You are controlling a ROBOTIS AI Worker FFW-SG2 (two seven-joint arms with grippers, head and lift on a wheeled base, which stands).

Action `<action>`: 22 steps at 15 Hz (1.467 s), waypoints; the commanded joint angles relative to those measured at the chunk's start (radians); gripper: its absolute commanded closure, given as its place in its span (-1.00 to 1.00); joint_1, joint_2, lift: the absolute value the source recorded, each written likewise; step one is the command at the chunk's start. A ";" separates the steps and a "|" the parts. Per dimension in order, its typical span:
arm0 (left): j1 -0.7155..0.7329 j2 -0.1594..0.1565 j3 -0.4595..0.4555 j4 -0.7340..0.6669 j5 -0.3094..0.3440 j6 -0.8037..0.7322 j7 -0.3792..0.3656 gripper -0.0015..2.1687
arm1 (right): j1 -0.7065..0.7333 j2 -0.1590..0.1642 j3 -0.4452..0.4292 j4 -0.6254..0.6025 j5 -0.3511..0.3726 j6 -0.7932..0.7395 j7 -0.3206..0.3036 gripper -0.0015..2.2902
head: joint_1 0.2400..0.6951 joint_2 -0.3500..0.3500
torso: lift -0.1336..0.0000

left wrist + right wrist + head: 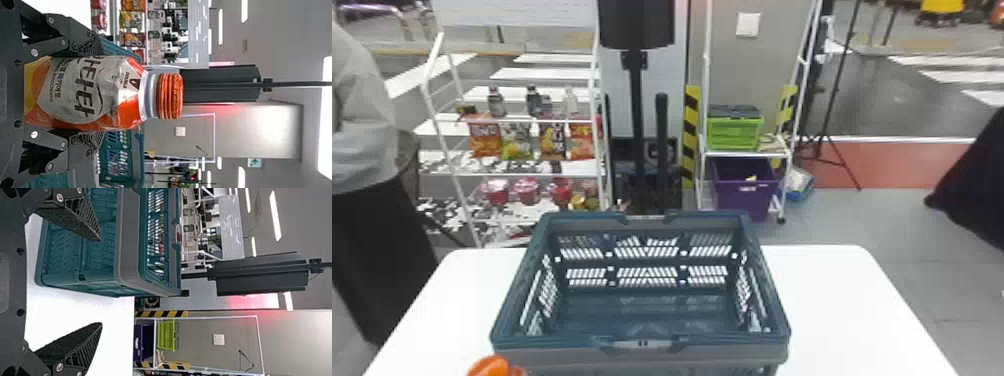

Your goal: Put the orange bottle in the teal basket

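At the bottom edge of the head view, the orange cap of the bottle (pixel 491 367) shows beside the near left corner of the teal basket (pixel 644 352). In the left wrist view the left gripper (pixel 88 92) is shut on the orange bottle (pixel 90 94), one finger pressed to each side of its body, cap free. Part of the basket (pixel 119 158) lies beyond it. The right gripper (pixel 101 282) stands open with nothing between its fingers, close to the basket's outer wall (pixel 94 262) in the right wrist view.
The basket stands on a white table (pixel 837 310), with bare surface to its left and right. Behind are a snack shelf (pixel 527 172) and a white rack with a green crate (pixel 734 131) and a purple bin (pixel 744 192). A person stands beyond the table's left side.
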 commanded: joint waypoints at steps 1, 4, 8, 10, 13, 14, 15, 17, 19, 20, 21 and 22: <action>-0.033 -0.003 0.046 -0.087 0.004 0.184 -0.026 -0.43 | -0.002 0.002 -0.007 0.006 -0.002 0.000 0.000 -0.89 | 0.14 0.00 | 1.00; -0.113 -0.003 0.076 -0.194 -0.010 0.389 -0.071 -0.43 | -0.008 0.009 -0.008 0.017 -0.002 0.003 0.000 -0.89 | 0.14 0.00 | 1.00; -0.312 0.028 0.090 -0.269 -0.064 0.739 -0.132 -0.43 | -0.010 0.026 -0.019 0.028 0.002 0.003 0.000 -0.89 | 0.14 0.00 | 1.00; -0.464 0.072 0.089 -0.264 -0.061 0.951 -0.187 -0.43 | -0.008 0.037 -0.021 0.032 0.010 0.003 0.000 -0.89 | 0.14 0.00 | 1.00; -0.662 0.138 0.029 -0.156 -0.061 1.067 -0.233 -0.43 | 0.001 0.067 -0.019 0.041 0.036 0.003 0.000 -0.89 | 0.14 0.00 | 1.00; -0.710 0.155 0.012 -0.117 -0.061 1.080 -0.238 -0.43 | 0.002 0.075 -0.019 0.043 0.045 0.003 -0.002 -0.89 | 0.14 0.00 | 1.00; -0.765 0.173 -0.013 -0.065 -0.061 1.080 -0.258 -0.43 | 0.007 0.084 -0.019 0.046 0.052 0.003 -0.002 -0.89 | 0.14 0.00 | 1.00; -0.884 0.216 -0.063 0.062 -0.055 1.080 -0.305 -0.43 | 0.018 0.104 -0.021 0.049 0.071 0.003 -0.003 -0.89 | 0.14 0.00 | 1.00; -1.010 0.264 -0.135 0.202 -0.041 1.080 -0.365 -0.43 | 0.021 0.124 -0.028 0.054 0.084 0.003 -0.006 -0.89 | 0.14 0.00 | 1.00; -1.072 0.287 -0.171 0.269 -0.013 1.076 -0.397 -0.43 | 0.024 0.135 -0.033 0.057 0.085 0.000 -0.006 -0.89 | 0.14 0.00 | 1.00; -1.130 0.311 -0.200 0.334 0.010 1.076 -0.433 -0.43 | 0.024 0.144 -0.036 0.060 0.091 0.000 -0.008 -0.89 | 0.14 0.00 | 1.00; -1.176 0.321 -0.240 0.384 0.014 1.076 -0.457 -0.43 | 0.024 0.150 -0.041 0.061 0.091 0.000 -0.008 -0.89 | 0.14 0.00 | 1.00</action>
